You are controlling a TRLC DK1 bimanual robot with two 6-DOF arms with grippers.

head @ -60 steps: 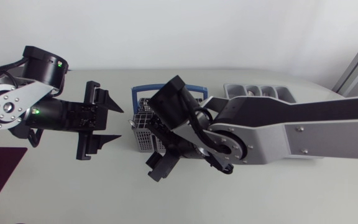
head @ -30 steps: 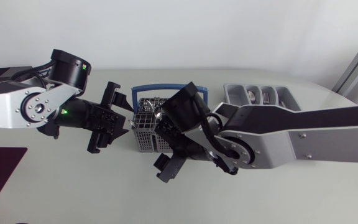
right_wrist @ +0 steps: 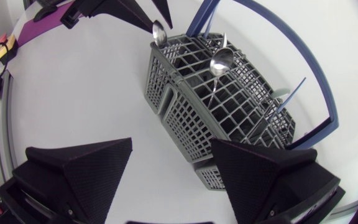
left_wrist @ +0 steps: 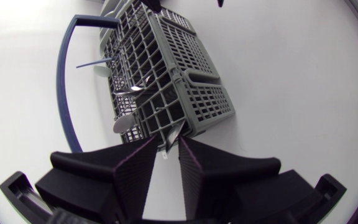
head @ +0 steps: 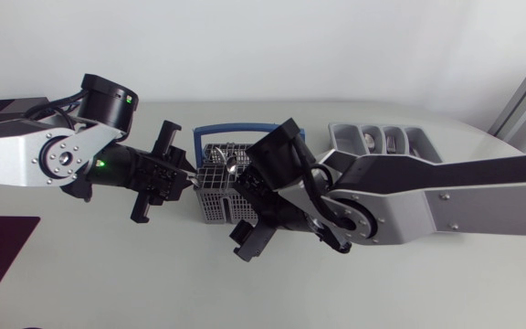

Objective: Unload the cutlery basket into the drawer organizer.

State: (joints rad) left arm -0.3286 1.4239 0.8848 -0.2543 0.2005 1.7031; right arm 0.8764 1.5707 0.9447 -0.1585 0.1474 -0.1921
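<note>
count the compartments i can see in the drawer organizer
4, side by side in one row across the drawer organizer. The right arm covers the organizer's near part, so more may be hidden.

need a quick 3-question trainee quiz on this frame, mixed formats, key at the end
1. True or false: the right claw is shut.
2. The carry handle of the grey plastic lattice cutlery basket is: A red, B blue, C green.
3. Fill in: the grey compartmented drawer organizer stands on the basket's ___ arm side.

Key: 1 false, it is wide open beside the basket; 2 B; 3 right.
</note>
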